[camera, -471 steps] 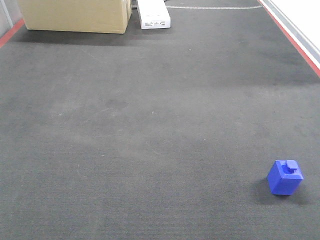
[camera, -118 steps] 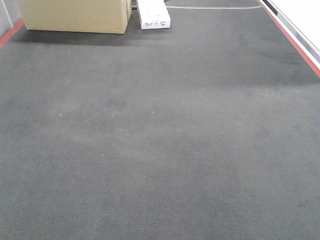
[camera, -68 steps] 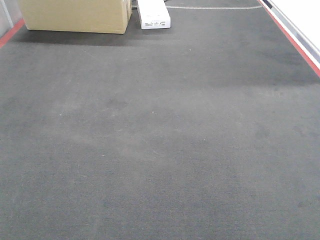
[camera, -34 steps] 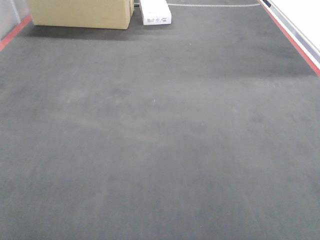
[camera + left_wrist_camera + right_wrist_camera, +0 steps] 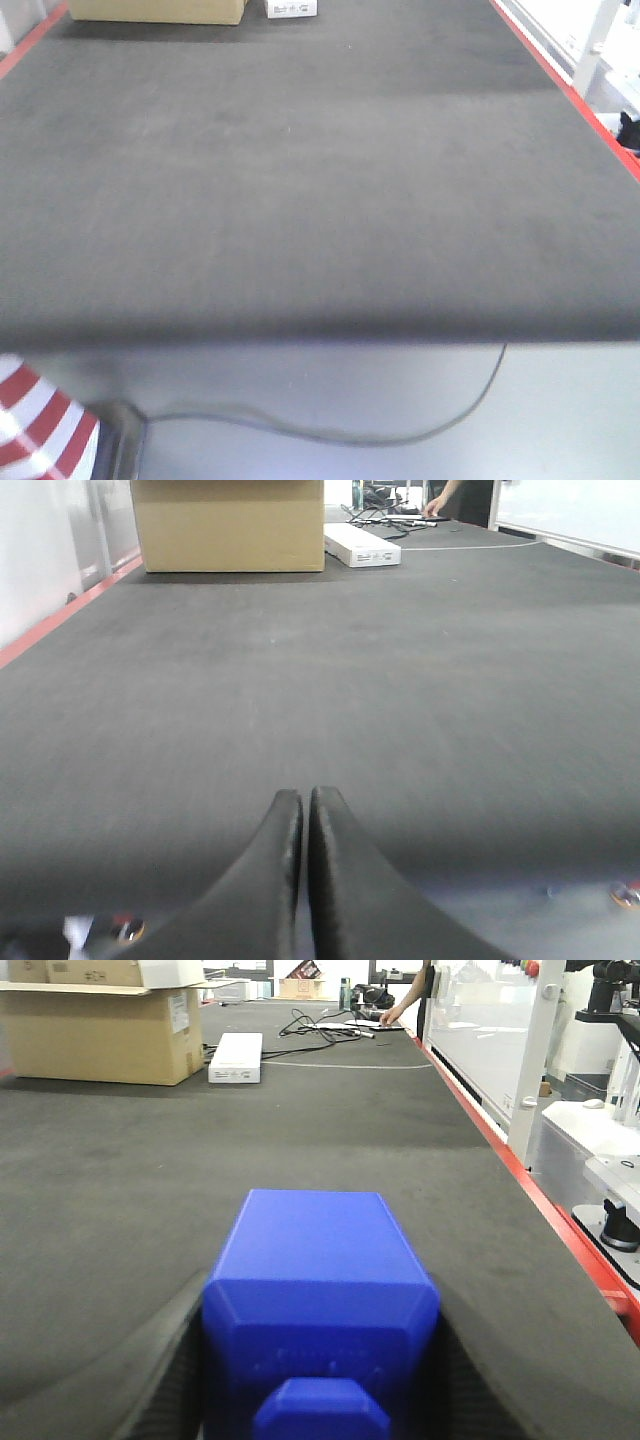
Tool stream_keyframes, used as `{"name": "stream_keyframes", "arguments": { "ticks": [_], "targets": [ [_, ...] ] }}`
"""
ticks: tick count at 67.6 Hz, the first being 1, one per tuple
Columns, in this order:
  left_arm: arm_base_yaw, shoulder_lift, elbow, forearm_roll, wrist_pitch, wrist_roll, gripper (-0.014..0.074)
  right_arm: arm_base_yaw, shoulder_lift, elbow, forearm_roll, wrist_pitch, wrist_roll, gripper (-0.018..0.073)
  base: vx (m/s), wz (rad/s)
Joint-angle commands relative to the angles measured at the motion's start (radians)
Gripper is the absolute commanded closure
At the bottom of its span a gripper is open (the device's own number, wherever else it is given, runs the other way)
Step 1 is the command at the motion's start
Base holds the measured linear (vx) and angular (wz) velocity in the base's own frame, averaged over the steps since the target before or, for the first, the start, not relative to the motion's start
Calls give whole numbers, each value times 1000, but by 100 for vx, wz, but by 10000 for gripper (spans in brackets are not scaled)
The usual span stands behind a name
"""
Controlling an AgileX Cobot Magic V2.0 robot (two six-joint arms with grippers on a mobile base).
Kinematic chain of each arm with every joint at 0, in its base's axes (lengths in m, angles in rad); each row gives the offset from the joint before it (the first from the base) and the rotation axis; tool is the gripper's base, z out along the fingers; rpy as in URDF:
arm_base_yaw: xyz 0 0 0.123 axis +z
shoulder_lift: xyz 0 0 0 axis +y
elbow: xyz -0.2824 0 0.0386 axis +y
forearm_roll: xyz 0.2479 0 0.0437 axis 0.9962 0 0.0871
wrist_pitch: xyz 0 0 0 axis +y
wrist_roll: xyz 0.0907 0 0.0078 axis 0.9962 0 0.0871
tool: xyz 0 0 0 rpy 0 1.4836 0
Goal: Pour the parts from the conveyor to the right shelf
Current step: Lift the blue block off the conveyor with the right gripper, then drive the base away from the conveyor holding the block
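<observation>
Right claw (image 5: 320, 1385) is clamped on the blue block (image 5: 320, 1290), low centre of the right wrist view. The block's knob (image 5: 320, 1412) faces the camera, and dark fingers (image 5: 165, 1380) flank it on both sides. How deep the block sits between them cannot be told, but it is clear of the conveyor belt (image 5: 300, 200).

Left claw (image 5: 304, 815) has its tips pressed together with nothing in them, bottom centre of the left wrist view.

In the front view the belt's near edge crosses the lower third of the frame. Below it is floor with a grey cable (image 5: 330, 432), and a red-and-white striped object (image 5: 40, 420) in the lower left corner. A cardboard box (image 5: 228, 525) and a flat white box (image 5: 362, 546) sit at the upper left. The right shelf is at the right of the right wrist view.

Likely risks:
- The block is smooth plastic with bevelled sides, so it may twist or slide out if the arm swings or the base turns sharply.
- The cable lies loose on the floor, and the mobile base could snag it.
- The block fills the low centre of the right wrist view and may hide the bin, so a mistimed release would drop it on the floor.
</observation>
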Motion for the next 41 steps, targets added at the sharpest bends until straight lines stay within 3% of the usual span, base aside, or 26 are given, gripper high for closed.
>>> {"name": "stream_keyframes", "arguments": {
  "ticks": [1,41],
  "targets": [
    [-5,-3,-19,0,-72,-7,603,-6,9,-25,0,-81,-11,568,-45,0],
    [-5,-3,-19,0,-72,-7,603,-6,9,-25,0,-81,-11,568,-37,8]
  ]
}}
